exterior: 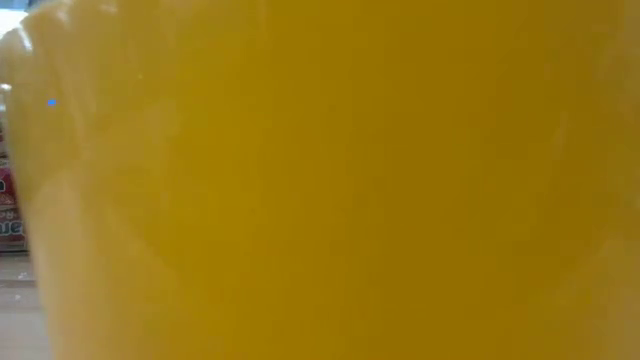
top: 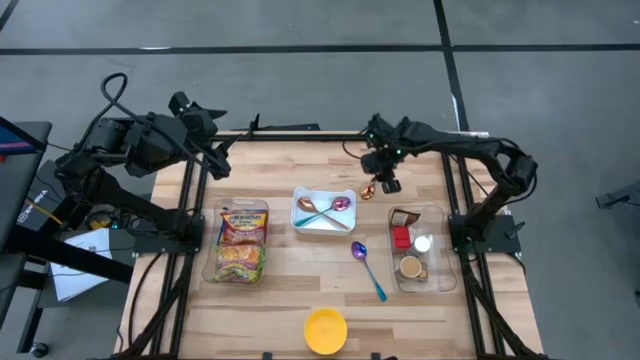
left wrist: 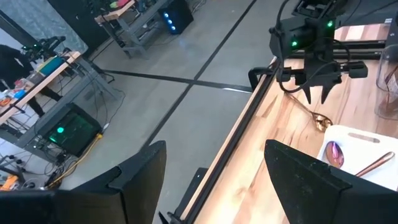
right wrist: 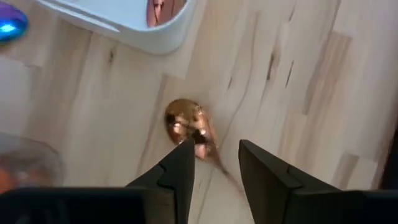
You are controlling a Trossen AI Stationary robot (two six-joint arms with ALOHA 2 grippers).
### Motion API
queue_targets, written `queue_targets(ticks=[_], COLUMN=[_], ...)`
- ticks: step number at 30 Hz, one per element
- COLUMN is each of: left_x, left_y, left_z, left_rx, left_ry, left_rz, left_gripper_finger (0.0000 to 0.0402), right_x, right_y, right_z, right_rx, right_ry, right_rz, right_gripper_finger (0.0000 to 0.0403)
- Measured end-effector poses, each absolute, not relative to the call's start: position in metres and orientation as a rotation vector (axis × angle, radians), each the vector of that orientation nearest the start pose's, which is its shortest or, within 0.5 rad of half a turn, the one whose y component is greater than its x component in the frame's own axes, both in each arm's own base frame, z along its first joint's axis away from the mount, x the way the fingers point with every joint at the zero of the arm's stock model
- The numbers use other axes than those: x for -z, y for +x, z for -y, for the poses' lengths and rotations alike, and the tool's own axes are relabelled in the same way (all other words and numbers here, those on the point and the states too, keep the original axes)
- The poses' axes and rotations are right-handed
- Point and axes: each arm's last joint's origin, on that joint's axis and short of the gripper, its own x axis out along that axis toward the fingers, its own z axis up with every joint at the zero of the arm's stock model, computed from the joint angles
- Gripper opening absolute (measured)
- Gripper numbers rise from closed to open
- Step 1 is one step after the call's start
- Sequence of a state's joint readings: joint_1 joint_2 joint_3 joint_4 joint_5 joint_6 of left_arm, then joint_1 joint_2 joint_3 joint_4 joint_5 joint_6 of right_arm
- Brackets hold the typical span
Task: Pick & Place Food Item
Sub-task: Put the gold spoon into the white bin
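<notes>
From above, the wooden desk (top: 300, 290) carries a white tray (top: 322, 211) near its middle, with two spoons (top: 325, 208) crossed inside it. To its left lies a clear container holding a colourful food packet (top: 240, 243). On the right side a second clear bin (top: 417, 250) holds a red item and round lids (what they are is hard to tell). Between tray and bin a blue-handled spoon (top: 367, 268) lies on bare wood, and a yellow bowl (top: 325, 330) sits at the near edge. The right end effector (top: 385, 182) hangs over a copper spoon (top: 367, 191) just beside the tray's far right corner. The left end effector (top: 218, 160) waits at the desk's far left corner.
</notes>
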State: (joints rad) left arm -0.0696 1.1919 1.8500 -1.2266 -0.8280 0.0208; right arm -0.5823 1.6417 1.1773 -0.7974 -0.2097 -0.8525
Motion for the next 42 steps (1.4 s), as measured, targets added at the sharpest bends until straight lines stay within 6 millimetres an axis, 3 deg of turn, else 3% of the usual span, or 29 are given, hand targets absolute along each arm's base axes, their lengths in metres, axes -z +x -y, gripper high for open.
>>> queue_targets(ticks=[9, 14, 28, 36, 42], left_x=[-0.498, -0.498, -0.497, -0.497, -0.497], left_y=[0.154, 0.154, 0.155, 0.156, 0.156], left_z=[-0.01, -0.01, -0.008, -0.007, -0.007], left_rx=[-0.708, -0.683, -0.634, -0.599, -0.594], left_ry=[0.27, 0.26, 0.246, 0.208, 0.207], left_rz=[-0.546, -0.547, -0.549, -0.541, -0.541], left_gripper_finger=[0.0265, 0.0265, 0.0265, 0.0265, 0.0265], right_x=[-0.191, -0.181, -0.148, -0.132, -0.128], right_y=[0.261, 0.261, 0.26, 0.264, 0.264], right_z=[0.161, 0.165, 0.161, 0.162, 0.159], right_rx=[-0.278, -0.2, -0.227, -0.264, -0.28], right_ry=[-0.404, -0.489, -0.532, -0.508, -0.498], right_rz=[-1.168, -1.157, -1.337, -1.377, -1.396], right_gripper_finger=[0.0125, 0.0136, 0.0227, 0.0215, 0.0175])
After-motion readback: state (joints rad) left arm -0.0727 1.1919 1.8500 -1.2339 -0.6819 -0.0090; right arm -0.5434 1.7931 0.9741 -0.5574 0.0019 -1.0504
